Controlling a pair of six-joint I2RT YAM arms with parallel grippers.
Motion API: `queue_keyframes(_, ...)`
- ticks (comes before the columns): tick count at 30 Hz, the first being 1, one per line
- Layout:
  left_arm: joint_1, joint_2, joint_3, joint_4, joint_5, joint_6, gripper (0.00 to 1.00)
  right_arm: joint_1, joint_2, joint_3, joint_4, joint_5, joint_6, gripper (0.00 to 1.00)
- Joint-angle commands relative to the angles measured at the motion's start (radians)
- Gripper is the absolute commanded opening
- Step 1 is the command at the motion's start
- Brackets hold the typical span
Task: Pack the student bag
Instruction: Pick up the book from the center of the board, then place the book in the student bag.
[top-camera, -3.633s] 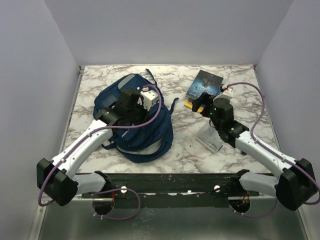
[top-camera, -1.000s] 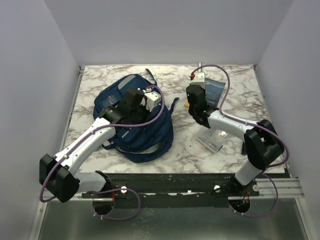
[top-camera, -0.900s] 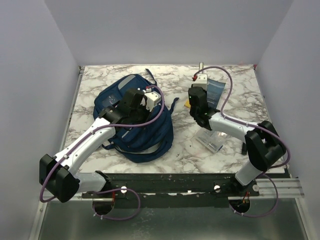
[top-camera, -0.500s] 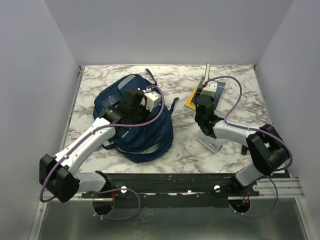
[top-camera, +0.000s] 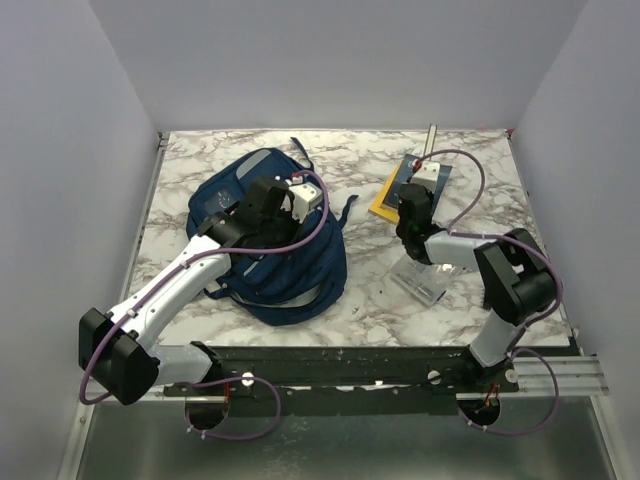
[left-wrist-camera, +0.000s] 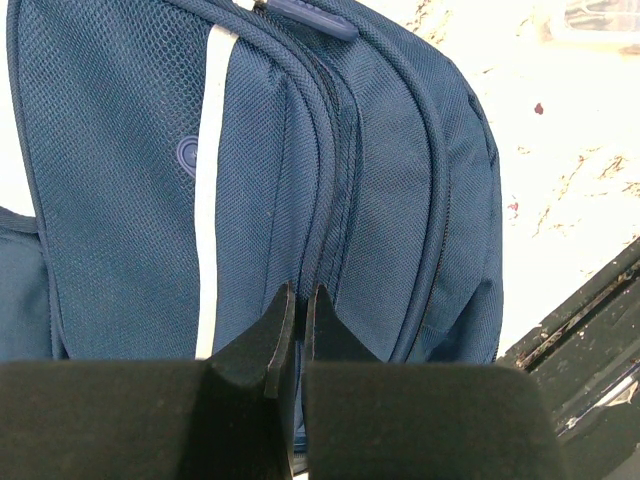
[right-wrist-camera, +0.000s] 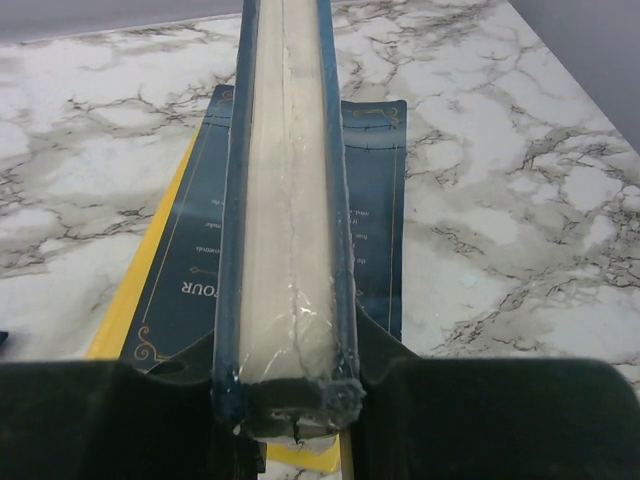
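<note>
The student bag (top-camera: 310, 275) is a navy backpack lying on the left half of the marble table. My left gripper (top-camera: 258, 212) rests on top of it. In the left wrist view the bag (left-wrist-camera: 380, 180) fills most of the frame, and my left gripper (left-wrist-camera: 297, 295) is shut on its cloth at a zip seam beside a pale stripe. My right gripper (top-camera: 420, 188) is at the back right. In its wrist view my right gripper (right-wrist-camera: 288, 345) is shut on a dark blue book (right-wrist-camera: 285, 200) held on edge, page edges facing the camera.
A second dark blue book (right-wrist-camera: 190, 270) lies flat on a yellow book, under the held one. A clear plastic pouch (top-camera: 420, 280) lies in front of the right gripper. Bag straps (top-camera: 347, 207) trail toward the middle. Walls close in the table on three sides.
The right gripper has swung right and toward the back with the book now standing on edge, uncovering the flat book beneath. The left arm and the bag have not moved.
</note>
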Motion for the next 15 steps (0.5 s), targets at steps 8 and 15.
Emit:
queue_keyframes(8, 0.008, 0.001, 0.051, 0.046, -0.048, -0.043, 0.00, 0.002, -0.486, 0.059, -0.559, -0.332, 0.378, 0.00)
queue_keyframes(15, 0.040, -0.015, 0.064, 0.053, -0.106, -0.115, 0.00, 0.002, -0.728, 0.044, -0.856, -0.739, 0.560, 0.00)
